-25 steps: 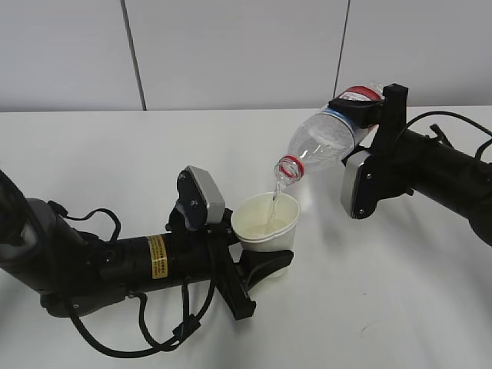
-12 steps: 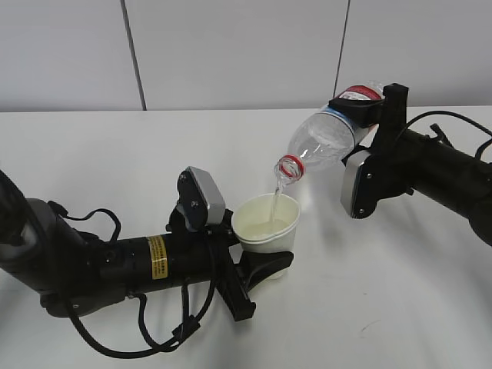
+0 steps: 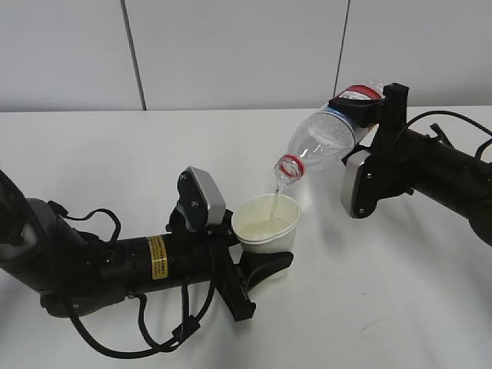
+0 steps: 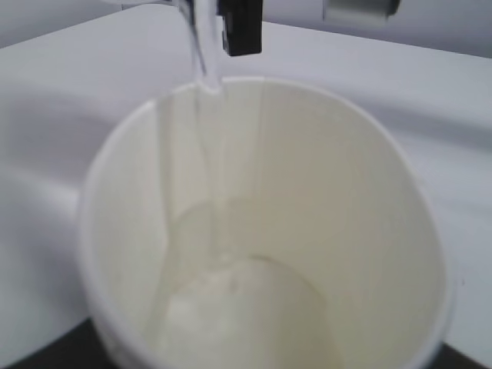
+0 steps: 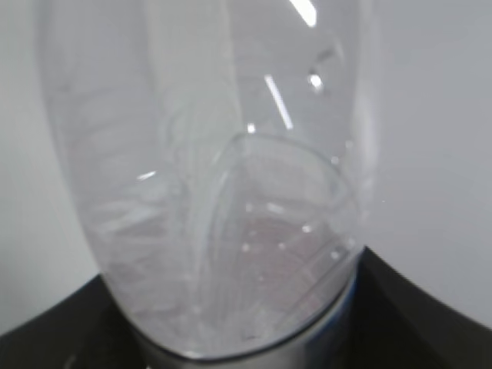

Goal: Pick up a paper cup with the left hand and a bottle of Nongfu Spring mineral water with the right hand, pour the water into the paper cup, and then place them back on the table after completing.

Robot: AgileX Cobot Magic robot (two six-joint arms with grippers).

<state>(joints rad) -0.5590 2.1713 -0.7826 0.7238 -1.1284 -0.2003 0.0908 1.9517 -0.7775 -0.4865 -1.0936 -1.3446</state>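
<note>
Both pickups done; we judge pour underway. Left tool (image 3: 265,265) grasping paper cup (image 3: 266,225); right tool (image 3: 367,115) grasping bottle (image 3: 327,142), tilted above cup. Water (image 4: 206,54) streaming in. Remaining: finish pour, return both to surface (image 3: 400,292).

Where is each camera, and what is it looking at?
Exterior view: in front, slanting down at the table; both arms show, cup and bottle held.
Left wrist view: on the left arm, looking into the cup; no gripper visible.
Right wrist view: on the right arm, against the bottle.
Shared: cup, water stream.
</note>
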